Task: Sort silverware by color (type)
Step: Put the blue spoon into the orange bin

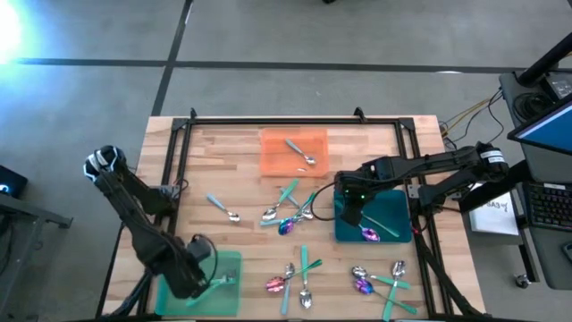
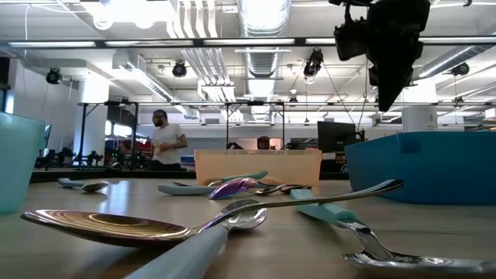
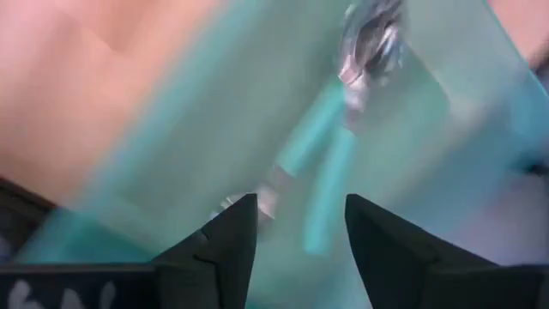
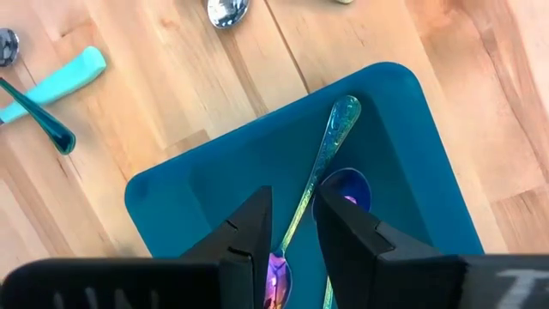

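**Left pincer spread over green tray, right pincer over blue tray**

Left pincer: fingers spread, nothing between them, hanging over the green tray at the surface's 7 o'clock corner. Teal-handled utensils lie loose in that tray just past the fingertips; blurred, so count unclear.

Right pincer: fingers parted by a narrow gap, gripping nothing, hovering above the blue tray at 3 o'clock. Purple spoons lie in it, one handle running under the gap.

Outward: orange tray at 12 o'clock holds one silver spoon. Mixed cluster of teal-handled, silver and purple pieces at centre. One teal-handled spoon alone at 9 o'clock of the cluster. More mixed silverware at 6 o'clock, another bunch at 5 o'clock.

Surface: wood planks.
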Robot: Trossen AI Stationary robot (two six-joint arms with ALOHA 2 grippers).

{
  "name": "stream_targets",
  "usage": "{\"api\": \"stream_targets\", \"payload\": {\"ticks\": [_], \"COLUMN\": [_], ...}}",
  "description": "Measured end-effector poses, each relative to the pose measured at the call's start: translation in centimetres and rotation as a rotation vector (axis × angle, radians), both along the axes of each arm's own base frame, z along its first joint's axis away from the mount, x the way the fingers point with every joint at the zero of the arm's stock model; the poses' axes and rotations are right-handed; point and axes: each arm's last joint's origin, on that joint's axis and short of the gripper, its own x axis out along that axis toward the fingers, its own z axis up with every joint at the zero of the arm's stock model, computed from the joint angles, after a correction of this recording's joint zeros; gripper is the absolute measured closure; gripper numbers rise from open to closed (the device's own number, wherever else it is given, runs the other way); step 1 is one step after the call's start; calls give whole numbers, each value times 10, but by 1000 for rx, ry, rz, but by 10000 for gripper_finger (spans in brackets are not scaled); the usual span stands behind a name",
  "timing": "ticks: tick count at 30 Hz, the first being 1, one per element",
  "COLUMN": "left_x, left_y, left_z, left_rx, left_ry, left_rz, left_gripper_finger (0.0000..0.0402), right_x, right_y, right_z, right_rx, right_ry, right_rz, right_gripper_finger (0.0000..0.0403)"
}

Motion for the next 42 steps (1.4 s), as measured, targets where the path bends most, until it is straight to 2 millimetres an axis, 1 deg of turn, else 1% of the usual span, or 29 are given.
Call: {"api": "stream_targets", "payload": {"ticks": [3,6,11,15,18,20,22,25,31,38,42], "left_x": [8,18,41,55,61,63,64,61,57,58,58], "left_y": [20,43,77,108,131,142,151,163,179,188,188], "left_z": [-2,-3,-4,-8,-20,-31,-42,-56,-75,-76,-78], "left_rx": [108,204,351,397,399,371,334,328,329,326,273], "left_ry": [36,80,35,62,85,87,74,79,80,78,58], "left_rz": [-47,-131,-340,-447,-500,-548,-590,-617,-625,-597,-604], "left_gripper_finger": [238,238,237,237,237,239,243,247,252,254,254], "right_x": [0,0,0,0,0,0,0,0,0,0,0], "right_y": [0,-1,-1,-1,-1,-1,-1,-1,-2,-2,-2], "right_z": [0,0,0,0,0,0,0,0,0,0,0], "right_rx": [-4,-22,-24,-23,-23,-23,-23,-24,-50,-74,-75], "right_ry": [-2,-3,-3,-3,-3,-3,-3,-3,-5,-6,-6], "right_rz": [1,-3,-10,-16,-16,-16,-16,-16,-23,-28,-27], "right_gripper_finger": [321,321,321,321,321,321,321,321,321,321,321]}}
